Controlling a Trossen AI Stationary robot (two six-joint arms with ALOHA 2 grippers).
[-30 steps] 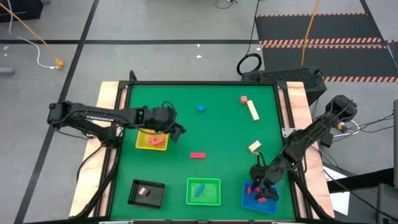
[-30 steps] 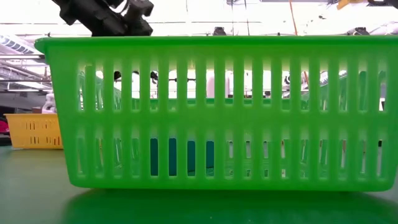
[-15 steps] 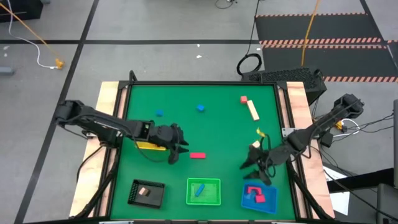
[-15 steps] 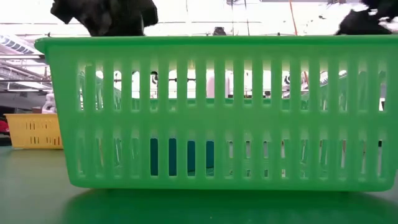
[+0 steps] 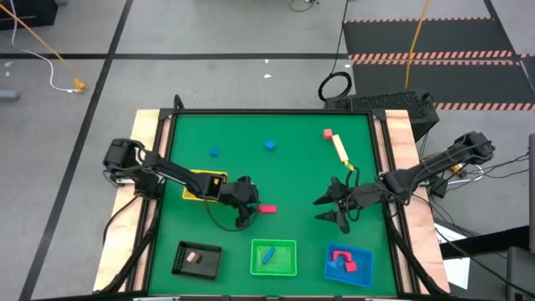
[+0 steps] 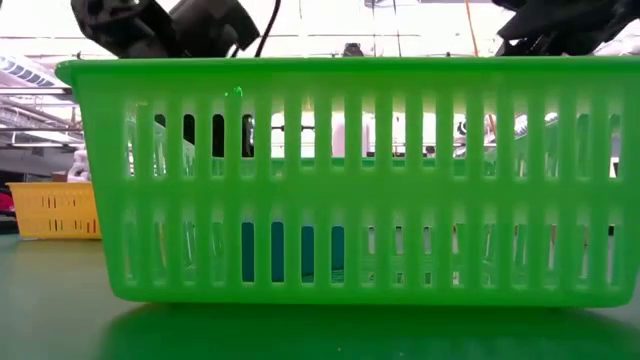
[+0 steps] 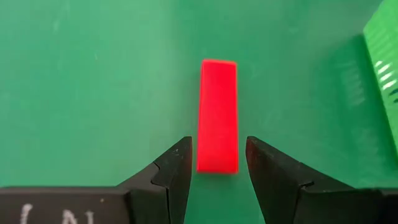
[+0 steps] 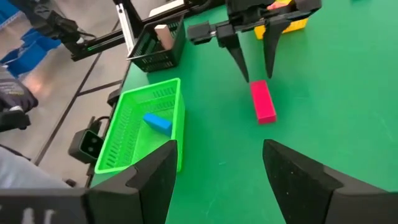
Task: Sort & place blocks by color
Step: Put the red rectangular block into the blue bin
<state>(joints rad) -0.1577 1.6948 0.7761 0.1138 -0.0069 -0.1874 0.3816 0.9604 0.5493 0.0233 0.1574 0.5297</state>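
red bar (image 7: 217,116) between parted fingers of left gripper (image 7: 217,163), unclamped; right gripper (image 5: 328,207) parted, empty.

The table (image 5: 276,176) has a green top and pale wooden side rails, and stands on a grey floor (image 5: 209,33) marked with dark lines. A black mat (image 5: 435,29) with red-and-white striped edges (hazard tape, by the look of it) lies beyond the table. A yellow cable (image 5: 38,38) and a coiled black cable (image 5: 336,86) trail across the floor.
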